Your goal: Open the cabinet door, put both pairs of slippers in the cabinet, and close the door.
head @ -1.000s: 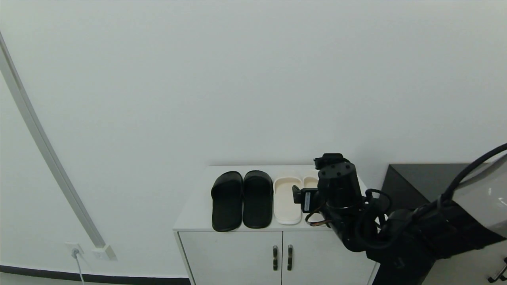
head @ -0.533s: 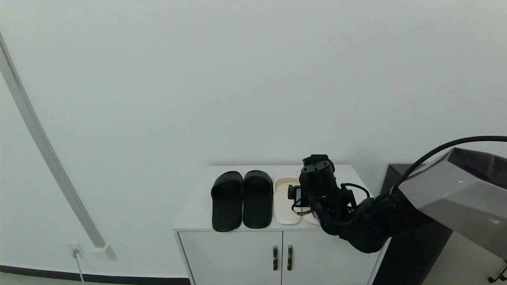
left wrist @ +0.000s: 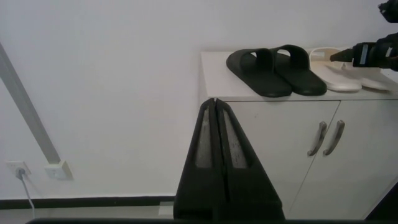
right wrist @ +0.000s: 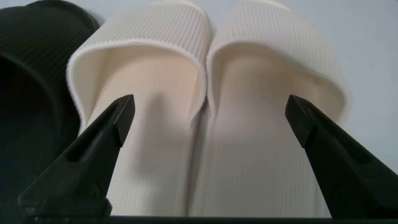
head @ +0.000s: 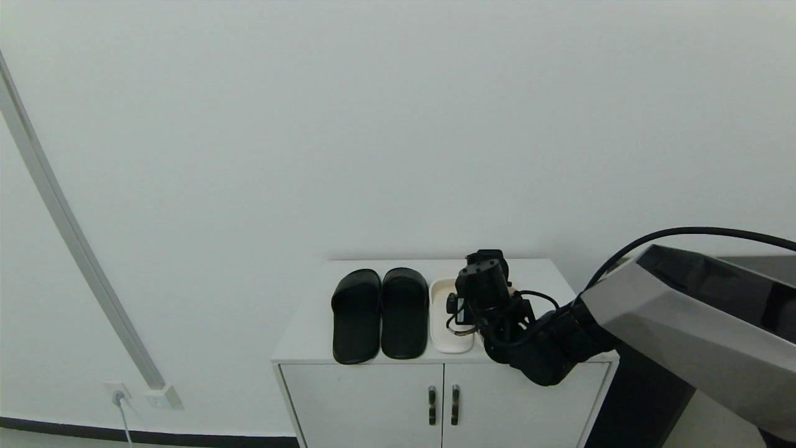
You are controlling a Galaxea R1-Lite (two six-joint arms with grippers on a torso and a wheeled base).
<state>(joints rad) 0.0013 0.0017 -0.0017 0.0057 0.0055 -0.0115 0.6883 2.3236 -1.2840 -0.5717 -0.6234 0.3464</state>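
Observation:
A pair of black slippers (head: 379, 314) and a pair of white slippers (head: 449, 320) lie side by side on top of the white cabinet (head: 311, 323). Both cabinet doors are shut, their two handles (head: 442, 404) meeting at the middle. My right arm's wrist (head: 482, 289) hangs over the white pair and hides the right-hand slipper. My right gripper (right wrist: 210, 109) is open, and its fingers straddle the straps of both white slippers (right wrist: 205, 74). My left gripper (left wrist: 215, 102) is shut on nothing, low and well in front of the cabinet's left door (left wrist: 261, 143).
A white wall rises right behind the cabinet. On the left, a slanted grey conduit (head: 68, 230) runs down to a wall socket (head: 116, 393) with a cable. A dark piece of furniture (head: 640, 398) stands against the cabinet's right side.
My right arm has stretched forward and to the left, from over the right-hand white slipper to lower down over the white pair. The slippers, the doors and the left gripper have stayed put.

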